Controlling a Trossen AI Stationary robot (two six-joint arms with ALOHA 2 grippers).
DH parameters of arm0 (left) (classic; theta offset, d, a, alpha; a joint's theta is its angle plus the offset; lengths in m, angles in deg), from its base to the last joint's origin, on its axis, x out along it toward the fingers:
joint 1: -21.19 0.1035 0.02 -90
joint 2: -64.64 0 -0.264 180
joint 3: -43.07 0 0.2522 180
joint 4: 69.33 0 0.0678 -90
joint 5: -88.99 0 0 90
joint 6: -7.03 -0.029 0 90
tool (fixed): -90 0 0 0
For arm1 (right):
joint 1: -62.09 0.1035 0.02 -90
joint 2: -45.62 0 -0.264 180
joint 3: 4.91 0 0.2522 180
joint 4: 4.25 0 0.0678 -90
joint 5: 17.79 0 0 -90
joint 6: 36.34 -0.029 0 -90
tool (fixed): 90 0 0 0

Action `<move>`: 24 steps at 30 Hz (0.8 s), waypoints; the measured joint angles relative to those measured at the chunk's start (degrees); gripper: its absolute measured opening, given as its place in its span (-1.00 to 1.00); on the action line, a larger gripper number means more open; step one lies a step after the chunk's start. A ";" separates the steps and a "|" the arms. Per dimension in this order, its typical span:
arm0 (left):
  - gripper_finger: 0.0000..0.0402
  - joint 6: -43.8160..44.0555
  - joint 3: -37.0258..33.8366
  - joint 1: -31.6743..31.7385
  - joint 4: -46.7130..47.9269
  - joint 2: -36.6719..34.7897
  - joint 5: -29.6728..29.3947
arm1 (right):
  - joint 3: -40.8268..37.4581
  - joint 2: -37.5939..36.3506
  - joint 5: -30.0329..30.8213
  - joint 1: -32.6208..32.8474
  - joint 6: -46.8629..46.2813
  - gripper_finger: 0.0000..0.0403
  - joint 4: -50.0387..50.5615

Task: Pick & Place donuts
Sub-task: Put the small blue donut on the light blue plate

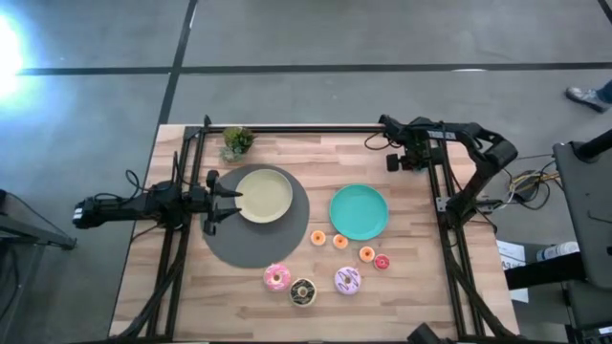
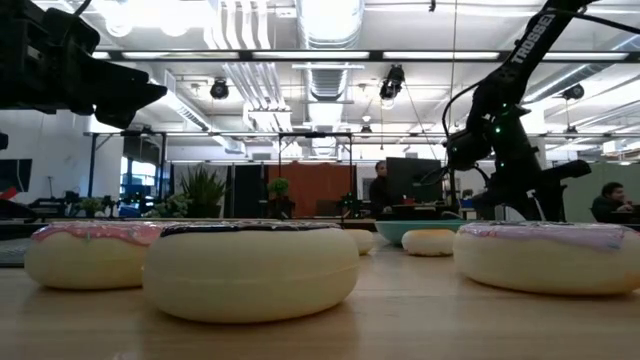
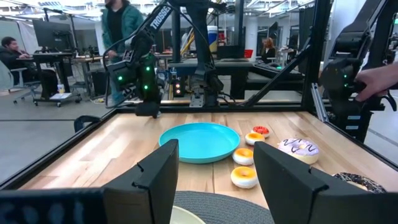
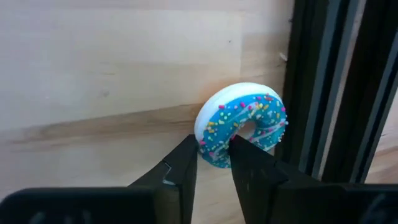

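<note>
Three larger donuts lie flat near the table's near edge: pink (image 1: 277, 277), dark chocolate (image 1: 303, 291) and lilac sprinkled (image 1: 347, 280). Three mini orange donuts (image 1: 339, 241) and a red one (image 1: 382, 262) lie flat beside the teal plate (image 1: 360, 212). My left gripper (image 1: 225, 196) hovers open at the beige plate's (image 1: 263, 195) left rim. In its wrist view its fingers (image 3: 214, 180) frame the teal plate (image 3: 200, 142). My right gripper (image 1: 404, 161) is at the far right corner, shut on a blue-glazed sprinkled donut (image 4: 242, 127). My right gripper (image 4: 214, 149) pinches the blue donut between its two fingers at the lower rim (image 4: 214, 140), coming from above and pointing down. The donut stands tilted on edge, its glazed face turned up and sideways. Whether it touches the wood, I cannot tell.
A grey round mat (image 1: 229, 244) lies under the beige plate. A small potted plant (image 1: 236, 142) stands at the far edge. Black frame rails (image 4: 323, 93) run right beside the blue donut. People are in the room beyond the table.
</note>
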 joint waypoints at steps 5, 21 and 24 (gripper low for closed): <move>-0.09 0.01 0.02 0.00 0.00 0.00 0.00 | -0.41 -1.47 0.20 -0.07 -0.83 -0.77 -1.51; -0.09 0.00 0.01 0.01 0.02 0.00 -0.01 | 1.29 -14.29 -6.28 9.20 2.28 -0.95 -2.28; -0.09 0.00 0.02 0.00 0.02 -0.01 -0.01 | 2.54 -16.94 -10.37 16.25 2.57 -0.96 -1.83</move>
